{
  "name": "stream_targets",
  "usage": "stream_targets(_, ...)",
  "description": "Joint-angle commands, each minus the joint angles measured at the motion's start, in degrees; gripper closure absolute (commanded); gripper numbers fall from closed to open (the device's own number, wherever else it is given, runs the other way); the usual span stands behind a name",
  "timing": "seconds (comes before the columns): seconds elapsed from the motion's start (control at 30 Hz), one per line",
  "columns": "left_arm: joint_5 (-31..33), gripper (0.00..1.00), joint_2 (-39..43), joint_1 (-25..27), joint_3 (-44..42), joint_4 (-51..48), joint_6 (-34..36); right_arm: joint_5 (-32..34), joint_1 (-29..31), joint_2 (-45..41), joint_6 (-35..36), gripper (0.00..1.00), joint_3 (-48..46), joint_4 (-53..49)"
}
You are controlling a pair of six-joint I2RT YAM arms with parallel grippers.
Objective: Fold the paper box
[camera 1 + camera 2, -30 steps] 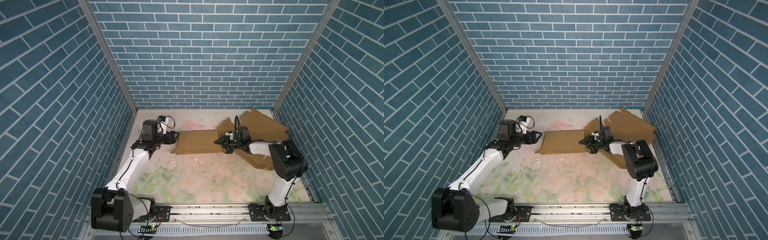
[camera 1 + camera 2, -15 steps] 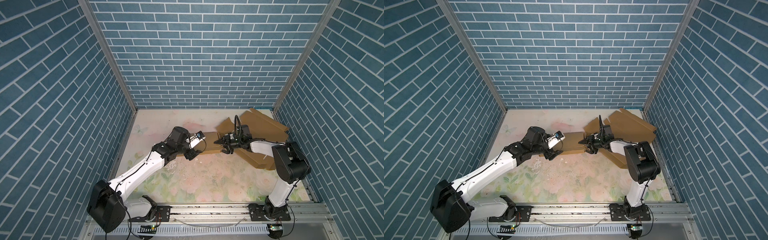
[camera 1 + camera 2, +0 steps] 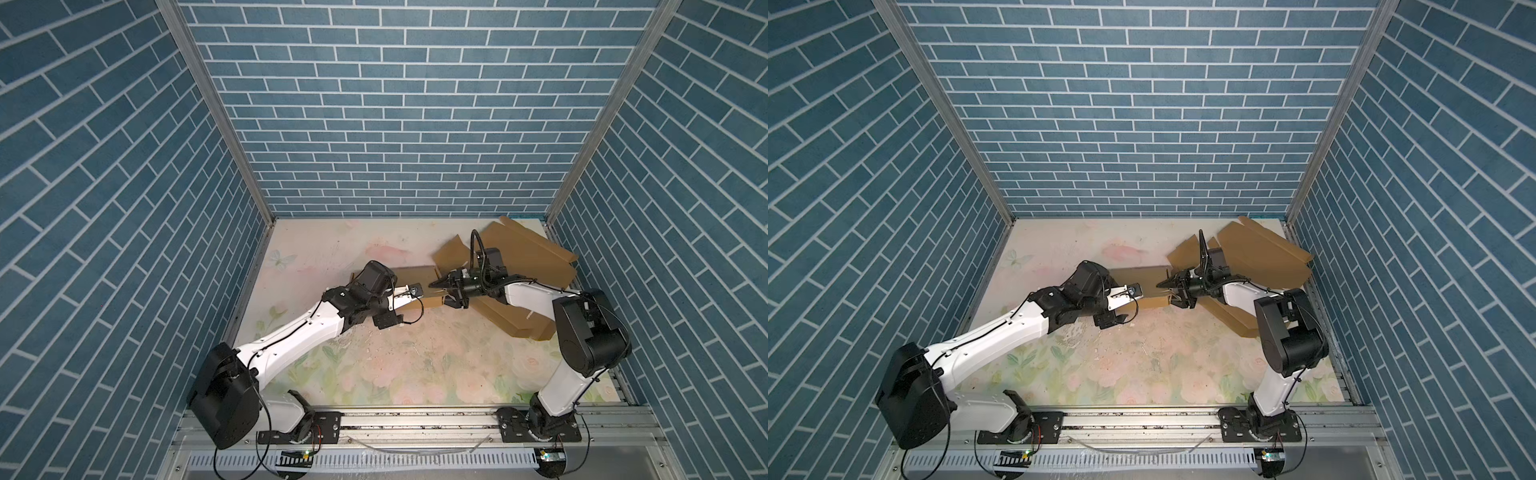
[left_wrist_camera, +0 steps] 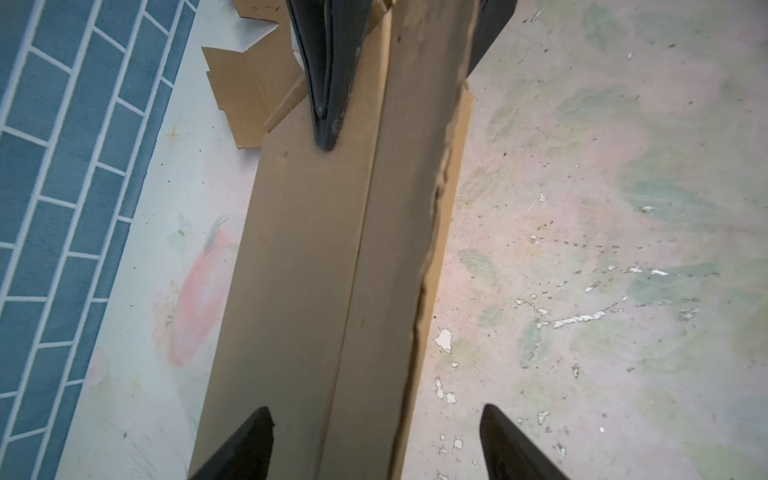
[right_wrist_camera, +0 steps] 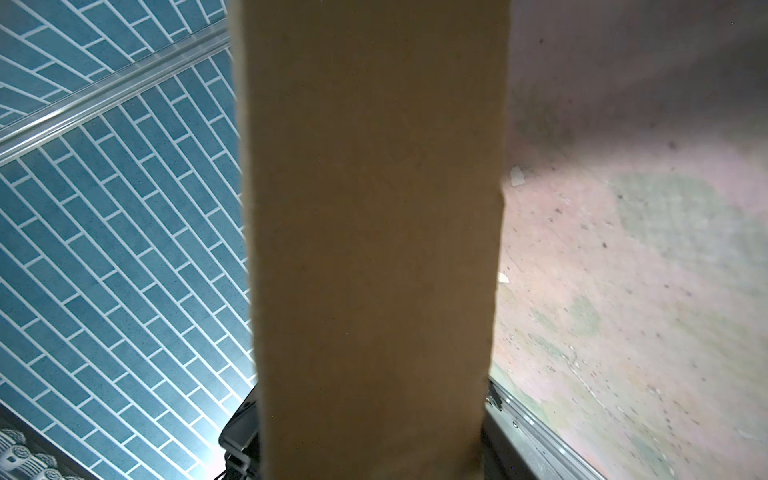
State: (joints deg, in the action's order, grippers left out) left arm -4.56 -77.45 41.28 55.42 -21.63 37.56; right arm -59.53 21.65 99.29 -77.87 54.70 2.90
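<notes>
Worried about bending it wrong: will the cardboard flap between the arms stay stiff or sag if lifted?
Probably stiff: the cardboard flap lies in flat panels, bending only along one straight crease. Likely light, being thin sheet. Its ragged edge may tear.

Cardboard box [image 3: 415,276]: brown, not assembled. 1 long panel [image 4: 307,249] lies flat mid-table. Its side flap [image 4: 407,166] is creased lengthwise and raised, with a ragged free edge. More brown sheets [image 3: 523,257] spread toward the back right corner, touching it; cannot tell if joined.

No legible txt, labels, brands, nos. or signs -- none anywhere
</notes>
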Motion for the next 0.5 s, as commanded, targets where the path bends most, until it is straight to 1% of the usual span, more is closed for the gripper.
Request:
stream_targets(0.0, 6.54, 0.21, 1.81, 1.84, -3.34, 3.69, 3.54, -4.11, -0.02, -2.33, -3.79, 0.52, 0.28, -1.18)
stream_targets(0.17, 10.53, 0.21, 4.37, 3.17, -7.32, 8.48, 6.64, -5.24, 0.01, -3.3, -6.42, 0.54, -0.34, -0.28)
stream_targets(0.27, 13.48, 0.21, 5.35, 3.87, -9.44, 11.44, 9.22, -5.94, 0.06, -3.67, -9.17, 0.55, -1.39, 2.5)
stream_targets(0.47, 18.6, 0.25, 5.59, 5.27, -12.1, 17.61, 13.96, -7.09, 0.15, -4.7, -11.47, 0.58, -3.37, 4.09)
